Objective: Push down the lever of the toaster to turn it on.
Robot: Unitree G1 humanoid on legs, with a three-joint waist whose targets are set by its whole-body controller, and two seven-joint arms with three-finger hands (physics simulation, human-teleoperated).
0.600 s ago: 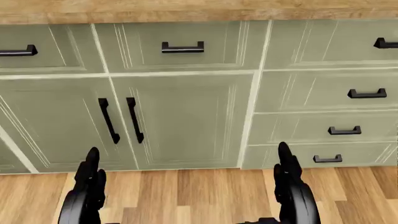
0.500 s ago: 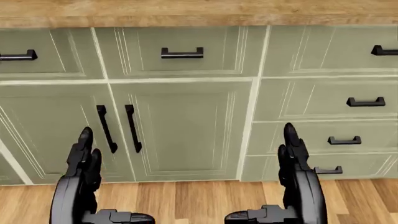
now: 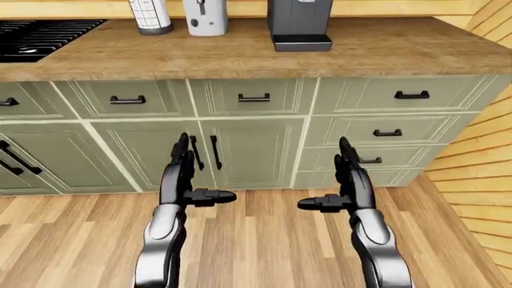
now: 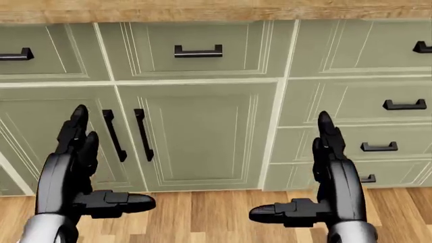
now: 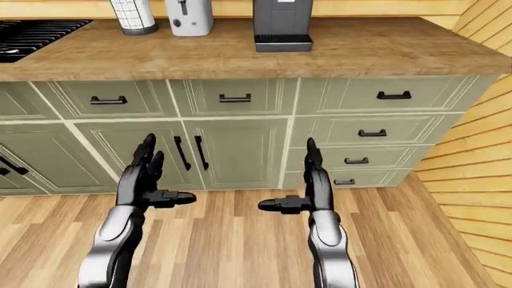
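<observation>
A white toaster (image 3: 206,17) with a dark lever on its face stands on the wooden counter (image 3: 240,54) at the top of the left-eye view, cut off by the top edge. It also shows in the right-eye view (image 5: 189,17). My left hand (image 3: 189,175) and my right hand (image 3: 344,180) are both open and empty, fingers pointing up. They hang in front of the green cabinet doors, well below the counter and far from the toaster. The head view shows only the cabinets and both hands.
A dark coffee machine (image 3: 299,24) stands right of the toaster and a white canister (image 3: 150,16) left of it. A black stove (image 3: 40,37) is at the top left. Green drawers with black handles (image 3: 254,97) fill the middle. A wooden wall (image 3: 480,168) closes the right.
Both hands have risen in the head view and their thumbs now show. The picture has shifted a little, so the camera has moved.
</observation>
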